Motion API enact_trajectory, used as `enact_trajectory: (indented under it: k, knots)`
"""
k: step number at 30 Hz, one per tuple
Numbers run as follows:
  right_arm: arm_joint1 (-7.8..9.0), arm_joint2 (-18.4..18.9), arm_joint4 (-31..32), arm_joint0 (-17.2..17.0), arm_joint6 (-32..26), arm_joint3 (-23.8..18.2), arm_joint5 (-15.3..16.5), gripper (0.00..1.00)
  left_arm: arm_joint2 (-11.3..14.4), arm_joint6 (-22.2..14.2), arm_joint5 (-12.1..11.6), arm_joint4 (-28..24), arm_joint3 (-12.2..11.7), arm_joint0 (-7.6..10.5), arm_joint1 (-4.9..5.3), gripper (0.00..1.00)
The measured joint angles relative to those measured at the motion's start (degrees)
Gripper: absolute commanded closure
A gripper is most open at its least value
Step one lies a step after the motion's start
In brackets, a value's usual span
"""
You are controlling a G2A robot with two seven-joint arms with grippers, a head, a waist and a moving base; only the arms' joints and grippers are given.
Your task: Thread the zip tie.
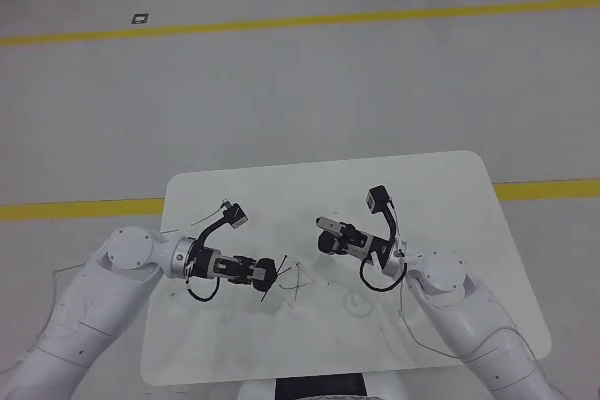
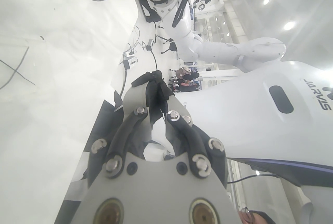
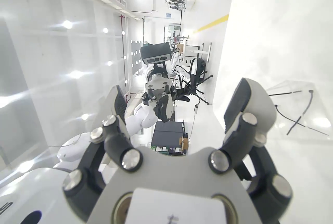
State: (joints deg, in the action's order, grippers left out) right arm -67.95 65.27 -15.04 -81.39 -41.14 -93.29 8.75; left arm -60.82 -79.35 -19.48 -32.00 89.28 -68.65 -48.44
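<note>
My left gripper (image 1: pixel 276 268) hovers over the white table's (image 1: pixel 430 200) front middle. Its black-taped fingertips (image 2: pixel 153 81) are shut on a thin black zip tie (image 1: pixel 281 262), which sticks out past the tips as a fine dark strand (image 2: pixel 154 58). My right gripper (image 1: pixel 320 235) faces it from a short way to the right, wide open (image 3: pixel 179 94) with nothing between its fingers. The left gripper (image 3: pixel 162 107) appears straight ahead in the right wrist view. More loose zip ties (image 1: pixel 298 282) (image 2: pixel 15 71) lie crossed on the table just below and between the two grippers (image 3: pixel 299 115).
The table's far half and right side are bare white surface. Yellow floor lines (image 1: pixel 280 22) run beyond the table. The front table edge (image 1: pixel 280 378) lies close behind both arms.
</note>
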Motion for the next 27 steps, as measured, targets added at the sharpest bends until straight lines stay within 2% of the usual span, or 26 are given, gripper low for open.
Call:
enact_trajectory:
  k: [6, 12, 17, 24, 27]
  knots:
    - [-0.07, -0.43, -1.12, -0.13, -0.67, -0.13, -0.05, 0.0, 0.28, -0.29, 0.0, 0.5, -0.41, 0.25, -0.24, 1.0]
    - [-0.35, -2.21, -10.14, 2.06, -10.19, 2.51, -0.63, 0.0, 0.27, -0.29, 0.0, 0.49, -0.41, 0.24, -0.23, 1.0]
    - [-0.8, -4.52, -17.56, 4.94, -18.55, 5.6, -4.21, 0.0, 0.27, -0.29, 0.0, 0.49, -0.41, 0.24, -0.23, 1.0]
    - [-0.8, -4.54, -17.63, 5.0, -18.51, 5.65, -4.35, 0.0, 0.27, -0.29, 0.0, 0.49, -0.41, 0.24, -0.23, 1.0]
    - [-0.91, -5.19, -16.63, 4.91, -16.35, 4.78, -4.77, 0.0, 0.27, -0.29, 0.0, 0.49, -0.41, 0.24, -0.23, 1.0]
